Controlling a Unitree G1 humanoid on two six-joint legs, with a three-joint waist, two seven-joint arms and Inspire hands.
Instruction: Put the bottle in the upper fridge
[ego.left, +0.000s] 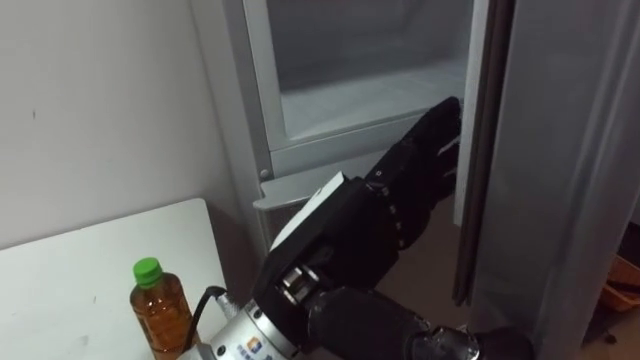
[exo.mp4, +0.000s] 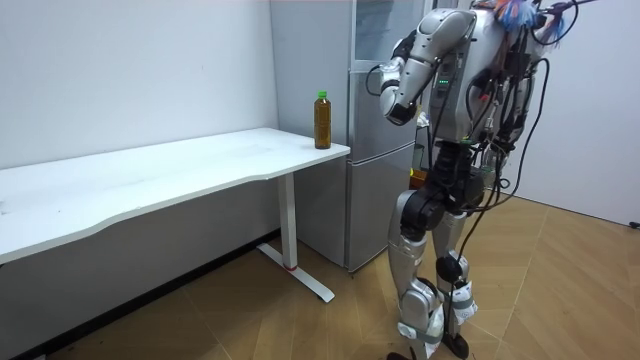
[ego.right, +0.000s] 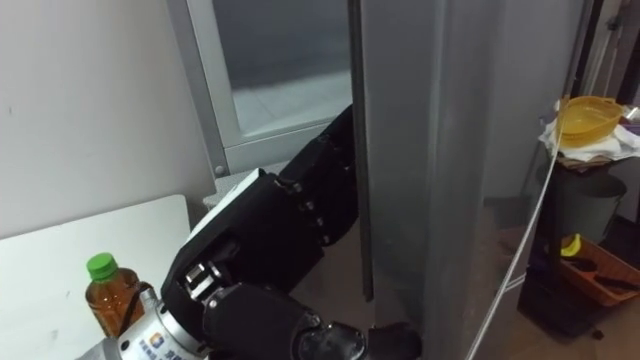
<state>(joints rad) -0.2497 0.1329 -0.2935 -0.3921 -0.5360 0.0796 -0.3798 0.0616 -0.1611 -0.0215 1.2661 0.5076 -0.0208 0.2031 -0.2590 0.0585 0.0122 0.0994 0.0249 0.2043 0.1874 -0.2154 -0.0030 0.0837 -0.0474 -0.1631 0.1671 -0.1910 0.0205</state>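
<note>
Grey metal covers the tall fridge (exo.mp4: 372, 200), and the robot is seen standing right in front of it in the room view. The fridge's upper door (ego.left: 560, 150) is swung open, and a pale shelf (ego.left: 360, 100) can be seen inside. A long white table (exo.mp4: 150, 175) is set against the wall, just beside the fridge.

The black left hand (ego.left: 415, 175) is held up at the open upper part. Its fingers are stretched out straight toward the door's edge, and nothing is held in it. Whether the door is touched cannot be told.

The bottle (ego.left: 160, 310) is seen standing upright on the table corner nearest the fridge, apart from the hand. It is made of clear plastic. It is filled nearly to the neck with a brown drink and is closed with a bright green cap.
</note>
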